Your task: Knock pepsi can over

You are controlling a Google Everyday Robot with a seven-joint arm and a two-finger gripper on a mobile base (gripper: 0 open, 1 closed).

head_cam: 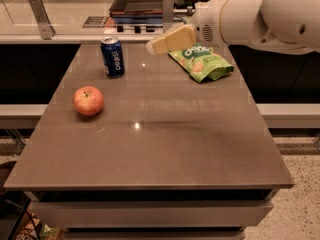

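Note:
The pepsi can (112, 56) is dark blue with white lettering and a silver top. It stands upright at the back left of the brown table (150, 149). My gripper (152, 47) is a pale yellow wedge at the end of a thick white arm (250, 16) that reaches in from the upper right. The gripper hovers above the table's back middle, to the right of the can and apart from it. Its tip points left toward the can.
A red apple (88, 100) sits on the table in front of the can. A green snack bag (202, 62) lies at the back right, under the arm. A counter with a dark tray (140, 1) runs behind the table.

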